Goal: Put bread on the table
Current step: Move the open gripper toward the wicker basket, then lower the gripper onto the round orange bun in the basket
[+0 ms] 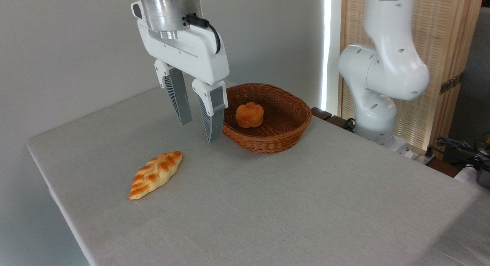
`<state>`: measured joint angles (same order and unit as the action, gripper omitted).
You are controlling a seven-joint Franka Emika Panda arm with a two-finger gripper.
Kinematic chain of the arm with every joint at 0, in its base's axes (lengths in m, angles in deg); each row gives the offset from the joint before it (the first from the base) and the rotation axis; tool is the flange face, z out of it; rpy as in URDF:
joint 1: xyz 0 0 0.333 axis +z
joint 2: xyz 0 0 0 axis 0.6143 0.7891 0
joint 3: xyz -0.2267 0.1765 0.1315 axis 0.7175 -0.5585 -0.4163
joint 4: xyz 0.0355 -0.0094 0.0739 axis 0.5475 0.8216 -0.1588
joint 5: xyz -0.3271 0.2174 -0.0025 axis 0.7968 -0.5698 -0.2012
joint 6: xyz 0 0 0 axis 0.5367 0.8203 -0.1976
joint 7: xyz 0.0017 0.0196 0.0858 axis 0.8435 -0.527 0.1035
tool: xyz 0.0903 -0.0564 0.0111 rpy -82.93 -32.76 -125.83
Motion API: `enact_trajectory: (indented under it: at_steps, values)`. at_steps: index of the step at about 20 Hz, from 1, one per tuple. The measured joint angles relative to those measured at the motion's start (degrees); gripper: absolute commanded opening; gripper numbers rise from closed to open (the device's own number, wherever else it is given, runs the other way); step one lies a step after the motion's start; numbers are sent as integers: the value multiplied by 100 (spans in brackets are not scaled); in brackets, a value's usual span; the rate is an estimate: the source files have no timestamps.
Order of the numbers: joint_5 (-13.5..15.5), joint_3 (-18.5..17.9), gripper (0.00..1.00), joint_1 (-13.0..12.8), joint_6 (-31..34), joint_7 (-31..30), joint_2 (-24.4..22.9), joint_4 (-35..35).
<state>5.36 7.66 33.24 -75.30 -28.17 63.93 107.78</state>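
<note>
The bread (pixel 249 115) sits inside the basket (pixel 285 137), on its woven floor toward the left wall, not yet on the table (pixel 291 204). The gripper (pixel 199 124) hangs just outside the basket's left rim, jaws spread with nothing between them, fingertips above the cloth. From the jaws the bread lies to the right and a little farther back, over the rim; as I judge it, the coming move calls for no lift to clear that rim, just a shift right, then a descent. The bread is round and knotted, with no clear long axis, so grip angle should matter little. It looks glossy orange-gold and firm. The basket is brown wicker, oval, with low sloping walls. The fingers (pixel 211 118) are grey, ribbed and tapered. The table wears a pale grey, cloth-textured cover. A paler braided loaf (pixel 155 175), pointed at both ends, lies well left of the basket.
</note>
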Motion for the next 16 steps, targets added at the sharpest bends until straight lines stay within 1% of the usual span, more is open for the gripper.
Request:
enact_trajectory:
  at_steps: [3,5,7,10,12,14,16]
  values:
    - [9,0,100,-12,0,0,8,11]
    - [108,25,100,-34,0,0,8,47]
    - [174,151,100,-72,0,0,-13,132]
    - [182,388,100,-165,0,-12,-122,324]
    - [230,447,100,-271,-16,-13,-285,523]
    - [379,454,100,-384,-44,-13,-536,807]
    - [459,460,100,-583,-61,-10,-869,1211]
